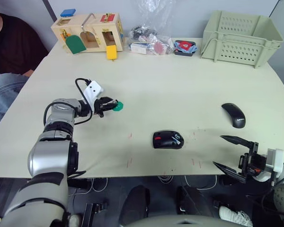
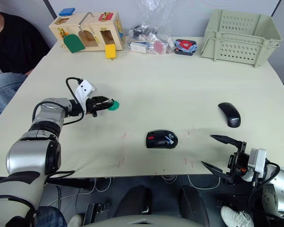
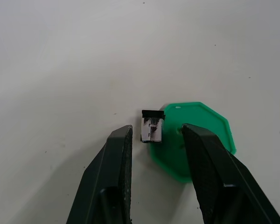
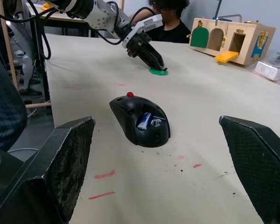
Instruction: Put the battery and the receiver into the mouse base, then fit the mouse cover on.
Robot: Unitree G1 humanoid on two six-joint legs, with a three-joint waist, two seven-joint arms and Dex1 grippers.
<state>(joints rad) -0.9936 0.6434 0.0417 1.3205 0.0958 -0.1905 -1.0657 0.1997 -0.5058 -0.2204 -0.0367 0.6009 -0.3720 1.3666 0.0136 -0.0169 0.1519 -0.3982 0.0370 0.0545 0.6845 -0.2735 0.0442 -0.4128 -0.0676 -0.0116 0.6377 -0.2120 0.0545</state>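
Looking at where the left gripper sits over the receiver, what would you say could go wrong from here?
The receiver lies partly on the green disc, between the open fingers of the left gripper. One finger is over the disc, so closing might pinch or drag the disc as well.

The receiver is small and flat on the table, so it may slip or twist out when grasped.

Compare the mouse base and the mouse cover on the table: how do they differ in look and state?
The mouse base is open on top, with red parts and a blue battery showing inside; the mouse cover is a smooth closed shell. The mouse base lies near the table's middle; the mouse cover lies apart, nearer the right hand. Both are black, oval and ungripped.
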